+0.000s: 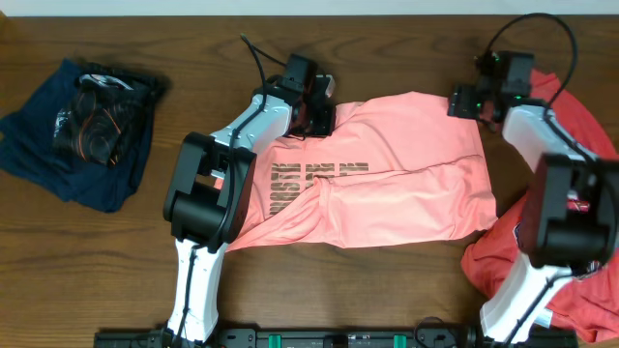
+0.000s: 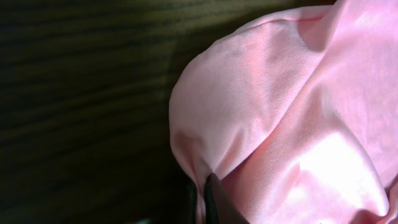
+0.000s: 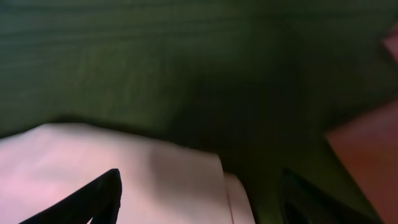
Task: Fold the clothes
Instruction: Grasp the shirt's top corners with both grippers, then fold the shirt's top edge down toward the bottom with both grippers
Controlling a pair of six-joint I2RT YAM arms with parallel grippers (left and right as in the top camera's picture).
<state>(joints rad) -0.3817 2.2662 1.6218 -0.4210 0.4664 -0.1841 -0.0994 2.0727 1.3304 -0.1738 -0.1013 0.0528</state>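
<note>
Our left jaws pinch the far edge of the pink shirt (image 1: 387, 164), puckering the cloth. Our right jaws stand spread over its far right corner, gripping nothing. The shirt lies mid-tabletop (image 1: 387, 300), with a dark blue garment (image 1: 82, 135) at the left and a red garment (image 1: 580, 126) at the right.

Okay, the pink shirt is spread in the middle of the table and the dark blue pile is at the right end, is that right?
No. The dark blue pile lies at the left end of the table, as the overhead view shows; a red garment is at the right end. The pink shirt is spread in the middle.
</note>
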